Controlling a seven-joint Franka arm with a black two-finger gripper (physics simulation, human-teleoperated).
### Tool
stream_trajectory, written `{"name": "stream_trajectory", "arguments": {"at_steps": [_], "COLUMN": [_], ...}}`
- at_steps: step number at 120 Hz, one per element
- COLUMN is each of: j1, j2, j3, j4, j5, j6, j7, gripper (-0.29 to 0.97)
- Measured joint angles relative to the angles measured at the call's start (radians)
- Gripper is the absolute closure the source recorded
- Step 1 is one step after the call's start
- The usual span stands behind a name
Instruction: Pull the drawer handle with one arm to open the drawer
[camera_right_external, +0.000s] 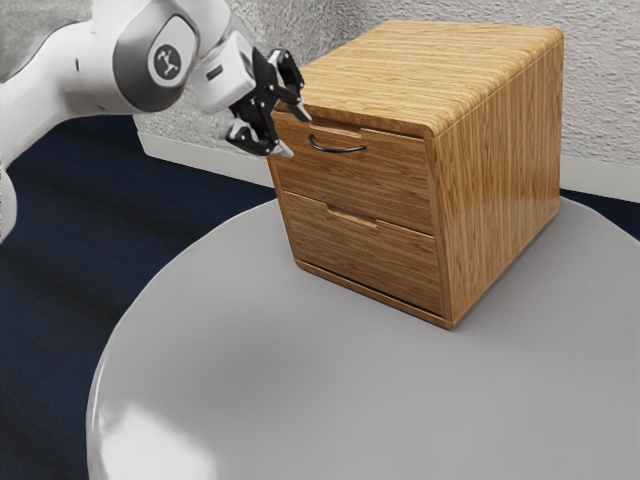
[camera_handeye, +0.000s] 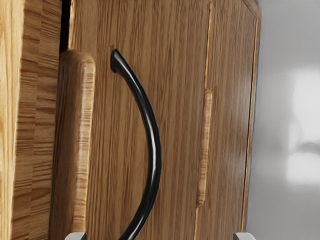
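Note:
A light wooden cabinet (camera_right_external: 470, 150) with two drawers stands on the round grey table (camera_right_external: 300, 400). The top drawer (camera_right_external: 380, 175) carries a thin dark curved handle (camera_right_external: 337, 148) and its front looks flush with the lower drawer (camera_right_external: 365, 245). My black gripper (camera_right_external: 290, 130) hovers at the front's upper corner on the exterior view's left, open, a short way from the handle and not touching it. The wrist view looks straight at the handle (camera_handeye: 150, 150) on the drawer front (camera_handeye: 180, 100), with two grey fingertips (camera_handeye: 75, 235) spread wide on either side of it.
The cabinet sits toward the table's far side, by a pale textured wall (camera_right_external: 600, 70). The near and left parts of the tabletop lie bare. Dark blue floor (camera_right_external: 70, 250) surrounds the table.

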Motion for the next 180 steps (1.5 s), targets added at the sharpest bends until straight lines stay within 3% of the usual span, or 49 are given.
{"name": "stream_trajectory", "arguments": {"at_steps": [78, 180], "j1": [0.000, -0.008], "j2": [0.058, 0.049], "j3": [-0.038, -0.040], "j4": [0.011, -0.021], "j5": [-0.024, -0.038], "j6": [0.034, 0.058], "j7": [0.020, 0.009], "gripper": [0.44, 0.60]}}
